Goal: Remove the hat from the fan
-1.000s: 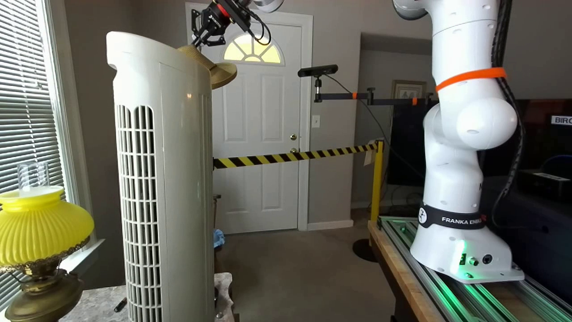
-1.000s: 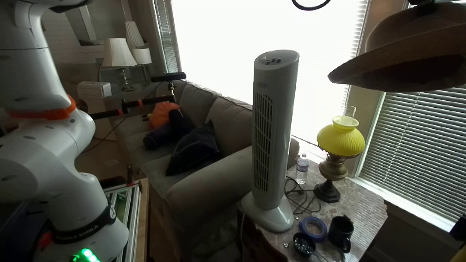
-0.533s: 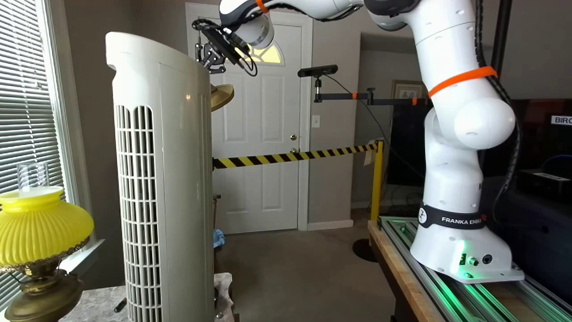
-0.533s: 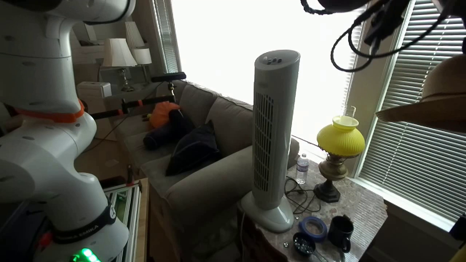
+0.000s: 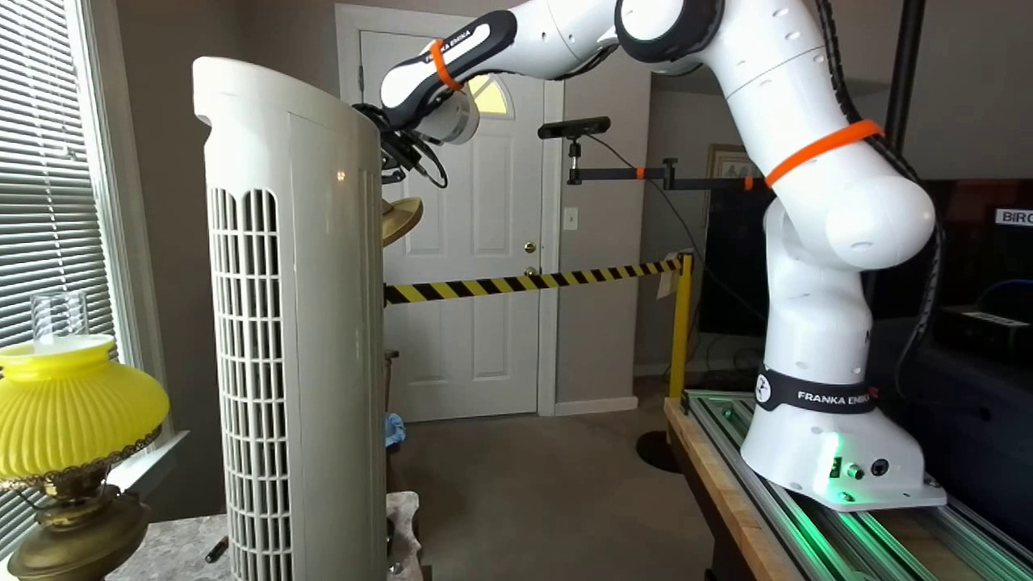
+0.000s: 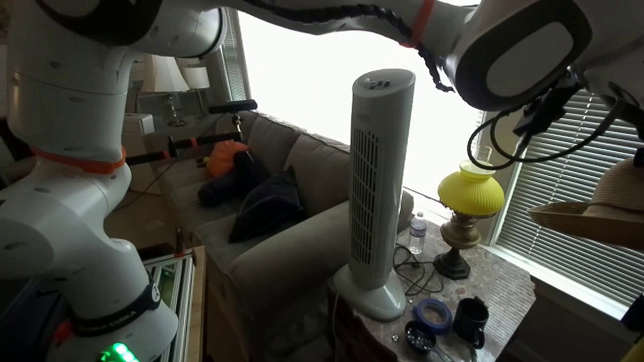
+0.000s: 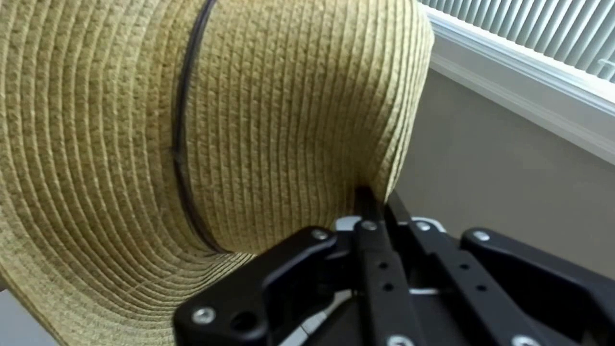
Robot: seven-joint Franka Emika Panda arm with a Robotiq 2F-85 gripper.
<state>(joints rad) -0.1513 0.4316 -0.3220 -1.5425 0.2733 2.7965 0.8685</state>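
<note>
The tan straw hat fills the left of the wrist view (image 7: 278,120), with a thin dark band round its crown. My gripper (image 7: 379,199) is shut on a pinched fold of the crown. In both exterior views the hat is held in the air, apart from the fan; its brim shows beyond the fan's edge (image 5: 402,221) and at the far right (image 6: 588,221). The white tower fan (image 6: 380,171) stands upright with its top bare; it also shows large in an exterior view (image 5: 331,323), where it hides part of the hat and gripper.
The fan stands on a stone-topped table (image 6: 503,286) with a yellow-shaded lamp (image 6: 470,191), a bottle (image 6: 417,234), a blue tape roll (image 6: 439,330), a dark mug (image 6: 468,322) and a small pan (image 6: 420,338). A sofa (image 6: 292,256) is beside it. A striped barrier tape (image 5: 524,283) crosses behind.
The arm has come down with the hat still gripped. The hat has dropped beside the fan and, in an exterior view, moved lower and further right. The fan has not moved.
</note>
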